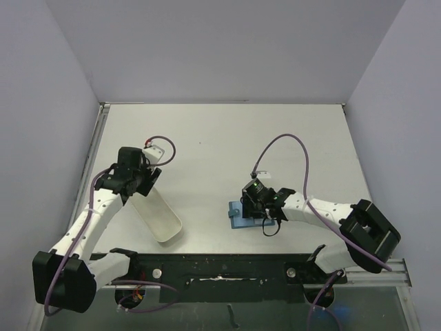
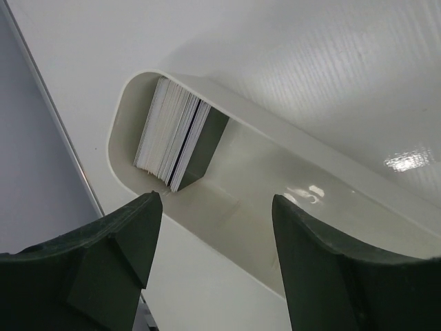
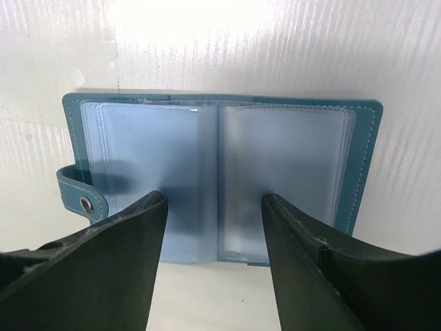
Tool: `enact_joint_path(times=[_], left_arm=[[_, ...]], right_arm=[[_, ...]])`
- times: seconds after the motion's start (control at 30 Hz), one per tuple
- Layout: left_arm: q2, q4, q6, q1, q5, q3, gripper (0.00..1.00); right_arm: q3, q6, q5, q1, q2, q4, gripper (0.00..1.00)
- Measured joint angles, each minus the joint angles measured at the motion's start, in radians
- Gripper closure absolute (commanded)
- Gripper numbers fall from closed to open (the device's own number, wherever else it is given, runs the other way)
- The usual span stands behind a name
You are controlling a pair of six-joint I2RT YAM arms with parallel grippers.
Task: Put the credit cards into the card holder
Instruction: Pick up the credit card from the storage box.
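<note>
The credit cards (image 2: 171, 133) stand on edge as a pale stack with one dark card, at the rounded far end of a long white tray (image 2: 256, 181). My left gripper (image 2: 215, 200) hangs open just above the tray's near rim, short of the stack, with nothing between its fingers. In the top view this left gripper (image 1: 145, 181) sits over the tray's far end. The card holder (image 3: 220, 162) lies open and flat, showing clear plastic sleeves; its strap tab (image 3: 84, 200) is at the left. My right gripper (image 3: 213, 200) is open, its tips over the holder's near edge and straddling the fold. Whether they touch I cannot tell.
The white tray (image 1: 162, 217) lies slanted on the table's left half. The teal card holder (image 1: 238, 219) lies near the table's front edge, right of centre, under my right gripper (image 1: 258, 205). Grey walls close in the table on three sides.
</note>
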Motion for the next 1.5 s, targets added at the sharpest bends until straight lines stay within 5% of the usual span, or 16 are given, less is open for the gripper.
enact_joint_path(times=[0.27,1.5], left_arm=[[0.056,0.054,0.080,0.082,-0.027,-0.021,0.41],[0.246,0.308,0.214,0.105,-0.066,-0.122,0.51]], right_arm=[[-0.006,-0.014,-0.017,-0.019,-0.006,0.008,0.42],[-0.068,-0.038,-0.065,-0.037,-0.076,0.055,0.43]])
